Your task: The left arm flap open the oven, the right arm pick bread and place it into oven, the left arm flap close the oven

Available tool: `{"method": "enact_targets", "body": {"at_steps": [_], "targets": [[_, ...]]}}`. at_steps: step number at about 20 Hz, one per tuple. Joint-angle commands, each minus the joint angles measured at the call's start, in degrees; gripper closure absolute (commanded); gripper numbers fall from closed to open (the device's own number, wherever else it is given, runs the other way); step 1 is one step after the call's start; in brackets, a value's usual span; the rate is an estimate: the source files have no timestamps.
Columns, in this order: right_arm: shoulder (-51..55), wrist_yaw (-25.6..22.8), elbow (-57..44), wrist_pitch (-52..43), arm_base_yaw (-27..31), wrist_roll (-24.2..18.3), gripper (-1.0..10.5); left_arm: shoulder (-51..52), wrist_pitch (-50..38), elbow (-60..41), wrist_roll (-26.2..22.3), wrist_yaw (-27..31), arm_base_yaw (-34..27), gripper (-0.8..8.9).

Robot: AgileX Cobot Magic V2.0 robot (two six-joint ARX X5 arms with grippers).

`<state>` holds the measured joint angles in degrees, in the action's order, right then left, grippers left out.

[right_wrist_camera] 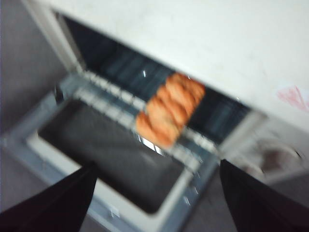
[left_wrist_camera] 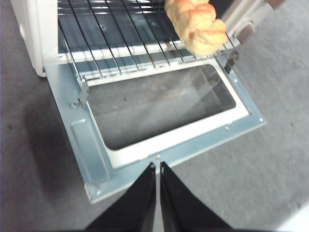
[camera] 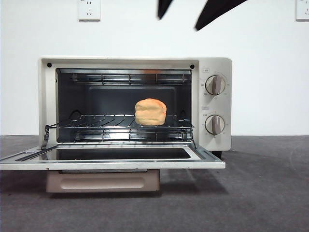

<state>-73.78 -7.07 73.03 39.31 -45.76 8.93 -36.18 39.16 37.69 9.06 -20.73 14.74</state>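
Observation:
The cream-white oven (camera: 215, 63) stands with its door (camera: 207, 157) folded down flat. The bread (camera: 150, 111), a golden-orange loaf, lies on the wire rack (camera: 116, 121) inside, right of the middle. In the left wrist view my left gripper (left_wrist_camera: 158, 166) is shut and empty, hovering over the door's (left_wrist_camera: 169, 145) front edge, with the bread (left_wrist_camera: 197, 24) on the rack beyond. My right gripper (right_wrist_camera: 157, 164) is open and empty, above the oven's opening; its view is blurred, with the bread (right_wrist_camera: 169, 110) below. Two black tips (camera: 212, 12) poke in at the front view's top; I cannot tell whose.
Two round knobs (camera: 215, 84) (camera: 215, 124) sit on the oven's right panel. Grey table surface (camera: 265, 193) spreads around the oven. A white wall behind carries power outlets (camera: 89, 9) (camera: 302, 9).

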Motion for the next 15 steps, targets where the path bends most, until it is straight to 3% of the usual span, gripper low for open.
{"method": "enact_targets", "body": {"at_steps": [1, 8, 15], "targets": [[2.95, 0.85, -0.33, 3.48, 0.24, -2.60, 5.4, -2.97, -3.93, 0.37, 1.55, 0.24, -0.02, 7.98], [16.61, 1.07, -11.52, 3.58, 0.57, -2.99, 5.4, -13.55, -11.76, 0.09, 3.48, 0.09, -5.35, 7.99], [24.41, 1.68, -17.70, 4.66, 0.57, -2.91, 5.4, -25.86, -16.28, -0.02, 1.44, -3.89, -13.57, 7.99]]}}
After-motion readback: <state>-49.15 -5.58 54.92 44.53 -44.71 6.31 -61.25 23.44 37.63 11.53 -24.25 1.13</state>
